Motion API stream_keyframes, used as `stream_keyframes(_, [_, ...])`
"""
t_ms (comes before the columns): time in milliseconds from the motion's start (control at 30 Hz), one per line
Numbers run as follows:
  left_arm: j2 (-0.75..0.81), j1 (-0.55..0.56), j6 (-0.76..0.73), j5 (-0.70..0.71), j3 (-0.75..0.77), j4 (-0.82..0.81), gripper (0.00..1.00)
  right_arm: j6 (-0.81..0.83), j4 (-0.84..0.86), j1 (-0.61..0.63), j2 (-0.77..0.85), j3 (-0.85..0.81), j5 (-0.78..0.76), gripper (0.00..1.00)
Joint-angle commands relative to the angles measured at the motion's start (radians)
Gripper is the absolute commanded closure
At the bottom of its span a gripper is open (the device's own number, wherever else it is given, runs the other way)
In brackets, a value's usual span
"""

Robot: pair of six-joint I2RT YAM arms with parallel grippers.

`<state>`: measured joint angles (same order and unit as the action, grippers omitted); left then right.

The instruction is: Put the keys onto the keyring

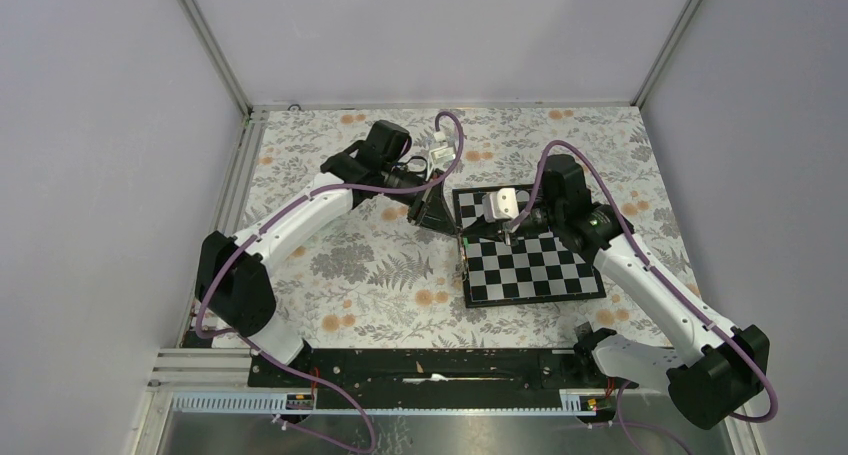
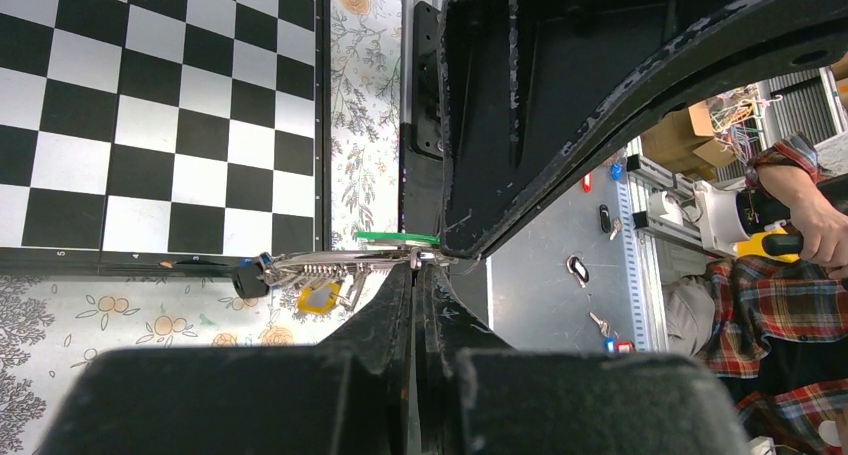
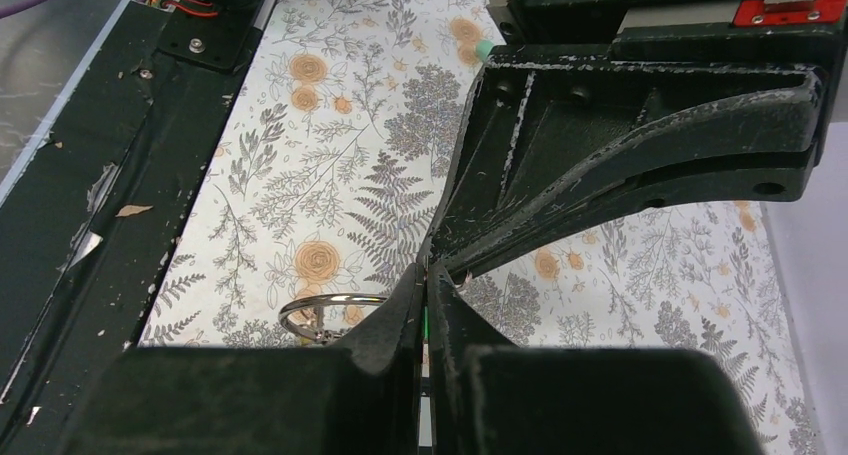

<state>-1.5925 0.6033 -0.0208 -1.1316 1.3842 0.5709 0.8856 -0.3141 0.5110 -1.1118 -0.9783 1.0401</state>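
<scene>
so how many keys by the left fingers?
3: flat green-headed key edge-on above the left fingers; yellow-headed key under the thin silvery ring; black-headed key at its left end. Others may be hidden.

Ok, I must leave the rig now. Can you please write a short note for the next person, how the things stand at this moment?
The left fingers are shut on the keyring, at the left edge of the chessboard.
The right fingers are shut, seemingly on the green key, tip to tip with the left ones.
Done: keyring and green key are both gripped and meet.
Left: the green key does not look threaded yet. A black piece hangs at the bunch's far end; I cannot tell whether it is the black key, so check that.
</scene>
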Motion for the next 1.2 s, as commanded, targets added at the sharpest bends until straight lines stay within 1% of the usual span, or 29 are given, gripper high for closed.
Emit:
stream_keyframes(0, [0.008,0.004,0.006,-0.031,0.001,-0.056,1.0,-0.01,0.041,0.011,0.014,-0.006,-0.002,1.0])
stream_keyframes(167, [0.036,0.001,-0.018,-0.027,-0.017,-0.055,1.0,0.069,-0.016,0.008,0.032,-0.011,-0.087,1.0])
stream_keyframes(333, [0.074,-0.012,-0.066,-0.023,-0.024,-0.03,1.0,0.123,-0.078,0.008,0.061,-0.018,-0.139,1.0])
stream_keyframes(467, [0.078,-0.014,-0.077,-0.031,-0.02,-0.016,1.0,0.121,-0.081,0.008,0.067,-0.012,-0.113,1.0])
stream_keyframes(633, [0.058,-0.014,-0.044,-0.046,-0.01,-0.034,1.0,0.083,-0.053,0.009,0.049,-0.007,-0.065,1.0])
stream_keyframes(900, [0.041,-0.015,0.016,-0.076,-0.017,-0.077,1.0,0.042,-0.011,0.011,0.026,0.009,-0.035,1.0])
stream_keyframes(1167, [0.037,-0.014,0.018,-0.082,-0.019,-0.091,1.0,0.024,0.008,0.014,0.017,0.017,-0.025,1.0])
